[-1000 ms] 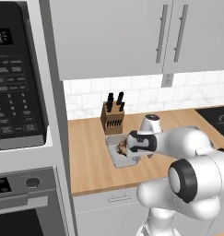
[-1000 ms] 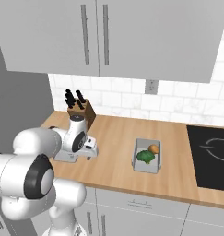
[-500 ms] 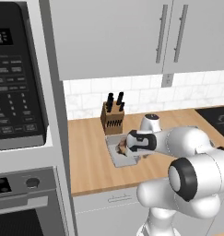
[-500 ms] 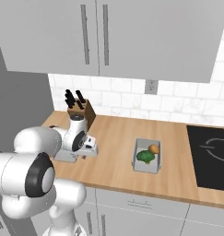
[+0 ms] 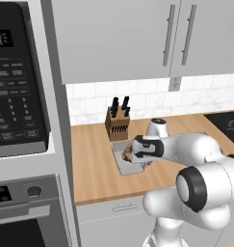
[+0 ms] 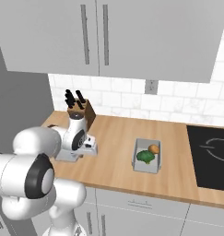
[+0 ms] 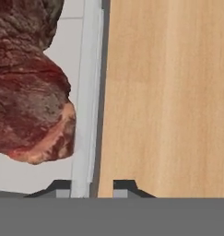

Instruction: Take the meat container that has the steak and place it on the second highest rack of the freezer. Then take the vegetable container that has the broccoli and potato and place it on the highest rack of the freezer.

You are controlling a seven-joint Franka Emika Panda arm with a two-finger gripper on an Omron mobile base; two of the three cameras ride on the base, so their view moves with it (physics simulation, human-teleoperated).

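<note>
Straddling the meat container's [image 7: 85,92] rim on the counter [image 6: 118,161], the gripper [image 7: 91,186] apparently stood apart, unclosed; steak [image 7: 30,92] inside. Vegetable container [image 6: 147,156] untouched; both 2 placements remained.

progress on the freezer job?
Done: nothing yet; both containers sit on the counter. In hand: the tool is down at the meat container, fingertips straddling its wall beside the steak, not closed. Left: shelve it in the freezer, then move the vegetable container with broccoli and potato.
</note>
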